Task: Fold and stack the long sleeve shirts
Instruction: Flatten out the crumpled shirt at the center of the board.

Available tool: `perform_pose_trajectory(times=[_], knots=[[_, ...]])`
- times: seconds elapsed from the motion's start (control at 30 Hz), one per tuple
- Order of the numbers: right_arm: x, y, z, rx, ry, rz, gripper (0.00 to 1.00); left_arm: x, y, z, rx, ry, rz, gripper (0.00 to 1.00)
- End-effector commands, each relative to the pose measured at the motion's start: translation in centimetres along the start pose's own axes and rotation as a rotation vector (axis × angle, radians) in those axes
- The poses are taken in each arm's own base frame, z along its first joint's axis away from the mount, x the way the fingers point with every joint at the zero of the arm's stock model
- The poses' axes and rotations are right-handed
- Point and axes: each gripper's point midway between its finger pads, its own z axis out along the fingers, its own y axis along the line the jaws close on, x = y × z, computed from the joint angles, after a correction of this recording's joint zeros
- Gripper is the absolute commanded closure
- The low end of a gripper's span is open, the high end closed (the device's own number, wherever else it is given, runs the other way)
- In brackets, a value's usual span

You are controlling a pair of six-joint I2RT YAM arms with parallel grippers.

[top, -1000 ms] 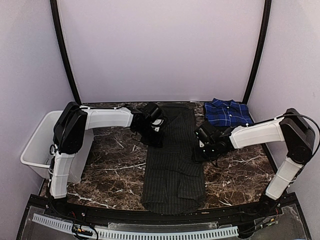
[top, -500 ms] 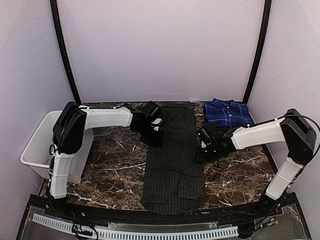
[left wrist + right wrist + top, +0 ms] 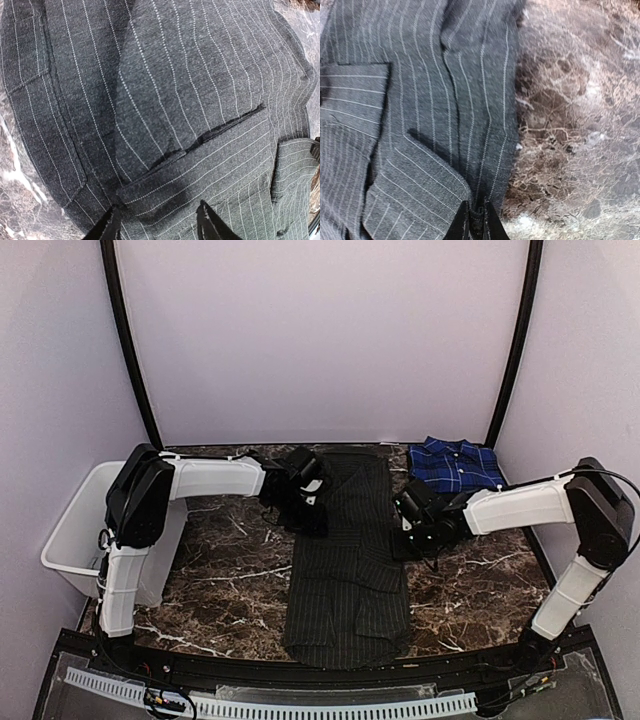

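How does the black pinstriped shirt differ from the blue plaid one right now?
The black pinstriped shirt lies spread long down the middle; the plaid shirt sits folded at the far right. The right tool pinches the pinstriped shirt's edge; nothing touches the plaid shirt. Both rest on the marble table.

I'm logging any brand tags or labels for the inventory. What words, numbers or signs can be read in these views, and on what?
None: no view shows any readable text.
The black pinstriped shirt shows only stripes, seams and a pocket, with no tag in view.
The blue plaid shirt, the white bin and the marbled table carry no visible label, number or sign.
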Motion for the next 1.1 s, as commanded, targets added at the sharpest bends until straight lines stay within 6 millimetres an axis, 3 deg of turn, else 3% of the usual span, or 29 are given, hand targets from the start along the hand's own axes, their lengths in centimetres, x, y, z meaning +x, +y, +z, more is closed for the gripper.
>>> perform_pose_trajectory(times=[0.0,0.1,0.4,0.5,0.77,1.07], knots=[[-1.7,1.1,-1.3,-0.025,-0.051,-0.01,0.91,-1.0,-1.0,-1.8,0.031,-0.045,0.005,0.49],[-1.7,1.5,-1.3,-0.034,-0.048,-0.019,0.91,-1.0,-1.4,-1.8,0.057,-0.041,0.002,0.52],[-1.8,2.1,-1.5,-0.034,-0.047,-0.033,0.91,-0.8,-2.3,-2.3,0.097,-0.024,0.008,0.82],[-2.0,2.3,-1.6,-0.036,-0.05,-0.033,0.92,-1.1,-2.5,-2.9,0.092,-0.038,0.014,0.87],[-2.7,2.6,-2.5,-0.04,-0.07,-0.037,0.95,-1.2,0.2,-2.7,-0.027,-0.062,-0.016,0.59],[-2.8,2.7,-2.7,-0.04,-0.073,-0.041,0.96,-1.5,-1.2,-1.5,0.059,-0.064,-0.016,0.59]])
